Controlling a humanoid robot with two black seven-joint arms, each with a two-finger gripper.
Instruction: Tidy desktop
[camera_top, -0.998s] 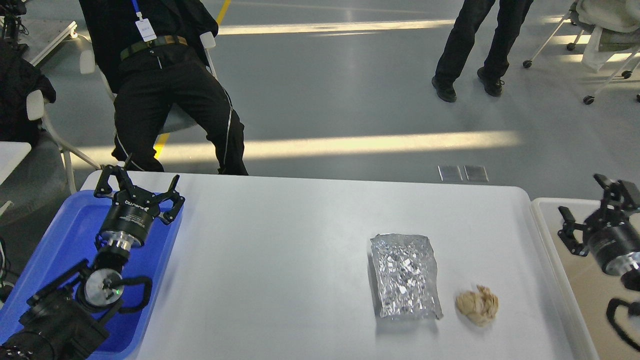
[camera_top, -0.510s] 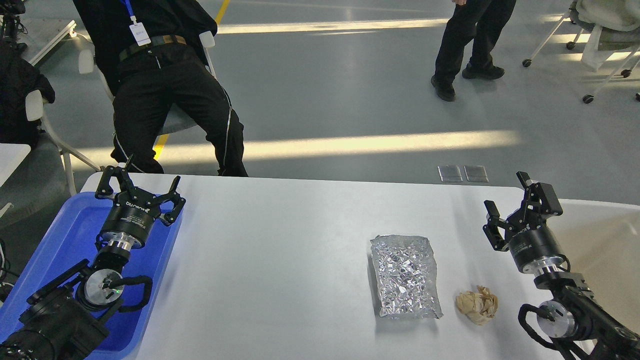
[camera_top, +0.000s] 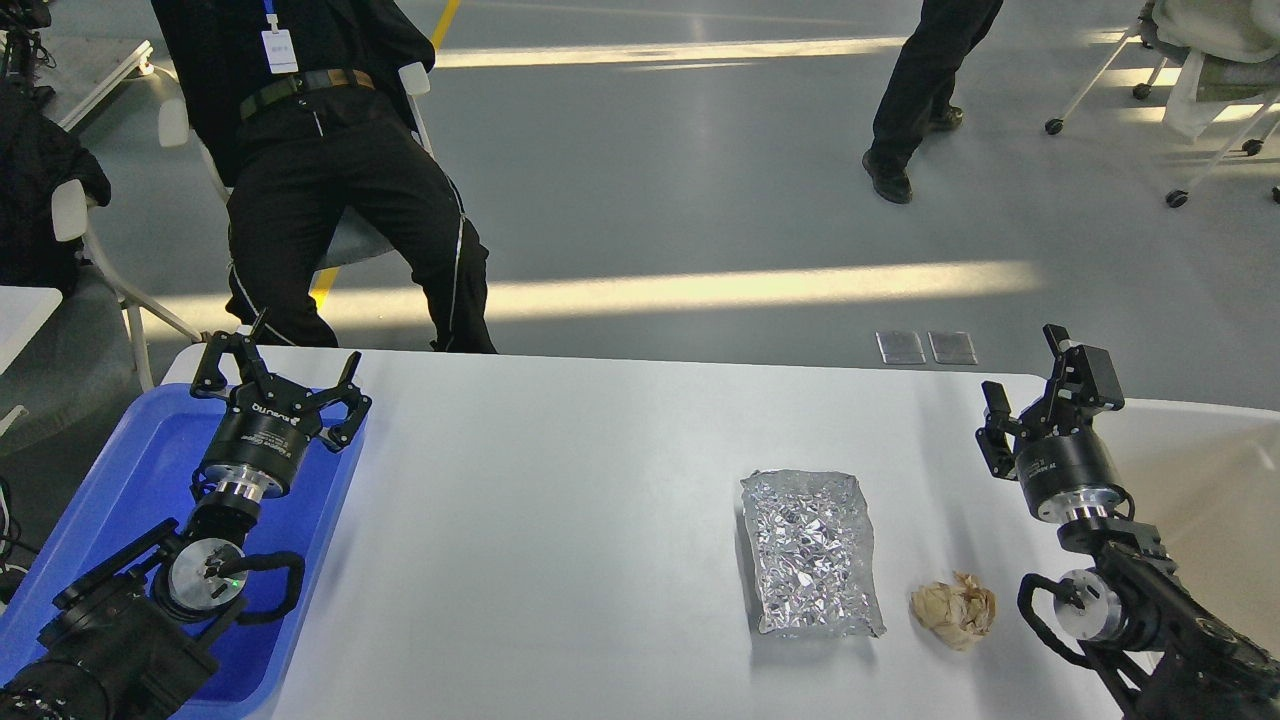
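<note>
Two items on white desktop (camera_top: 560, 520); grey floor (camera_top: 700, 180) beyond.

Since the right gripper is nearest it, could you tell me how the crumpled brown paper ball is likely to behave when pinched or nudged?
The paper ball looks loosely crumpled, so it will probably squash under the right gripper rather than resist. It looks light for its size and may skid across the smooth desktop if nudged. Its lumpy shape makes a long roll unlikely.

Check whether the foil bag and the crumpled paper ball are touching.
Apart. The head view shows a strip of bare desktop between the foil bag and the paper ball.
</note>
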